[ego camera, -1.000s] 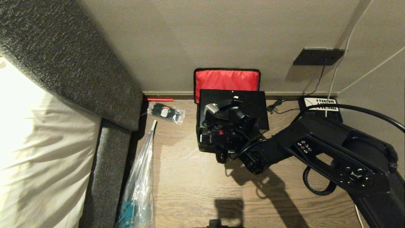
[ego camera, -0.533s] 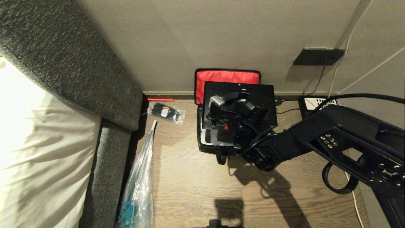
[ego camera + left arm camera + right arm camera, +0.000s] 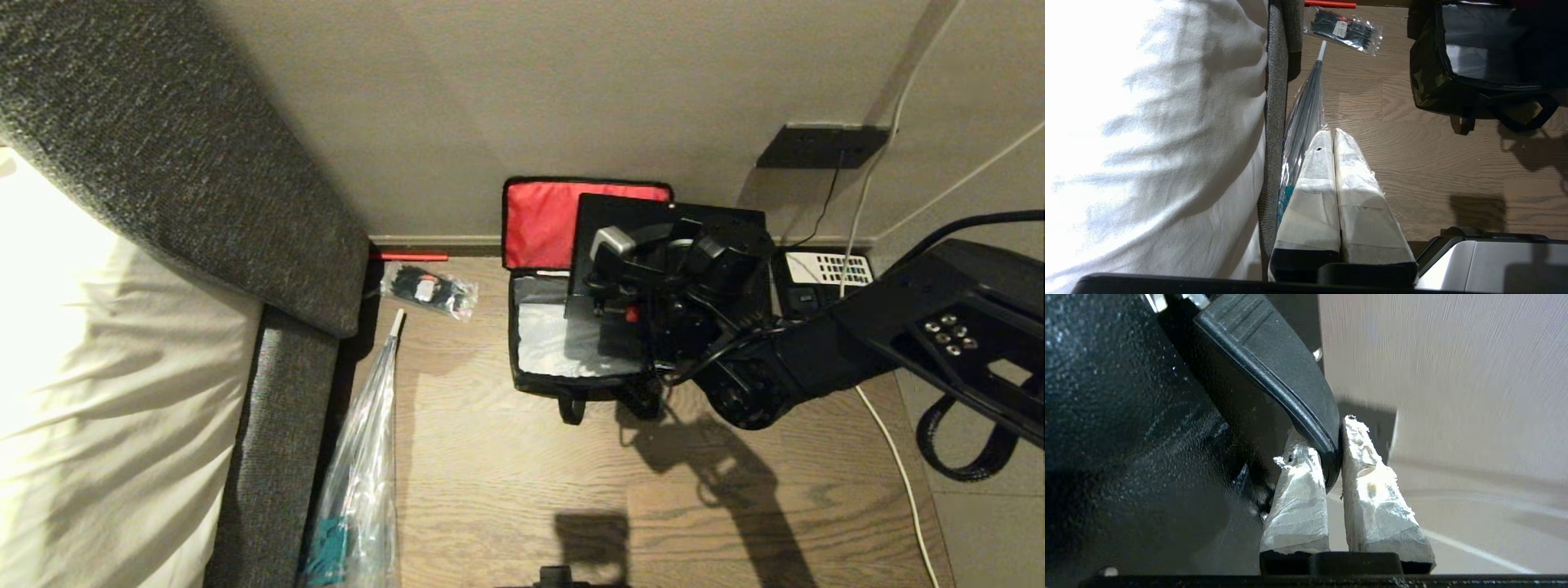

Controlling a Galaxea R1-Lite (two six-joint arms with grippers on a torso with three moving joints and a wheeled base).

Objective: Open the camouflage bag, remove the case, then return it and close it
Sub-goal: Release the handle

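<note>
The camouflage bag [image 3: 522, 380] stands open on the wood floor by the wall, its red-lined lid [image 3: 539, 220] propped up against the wall and its pale inside showing. The flat black case [image 3: 604, 214] hangs above the bag's right half, tilted toward the wall. My right gripper [image 3: 612, 304] is shut on the case's black handle [image 3: 1274, 363], which sits pinched between the taped fingers [image 3: 1372, 490]; the case's body [image 3: 1126, 416] fills one side of that view. My left gripper [image 3: 1332, 134] is parked near the bed with its fingers together on nothing, and the bag [image 3: 1429, 90] lies ahead of it.
A black device with rows of dark marks on its white top [image 3: 824, 273] and cables lie right of the bag below a wall plate [image 3: 820, 145]. A small clear packet of black items [image 3: 429, 290] and a long clear plastic bag [image 3: 359, 474] lie left, beside the grey upholstered bed [image 3: 163, 163].
My right arm has lifted the case up out of the bag and carried it to the right, toward the wall. The bag's pale inside now shows. The left arm has not moved.
</note>
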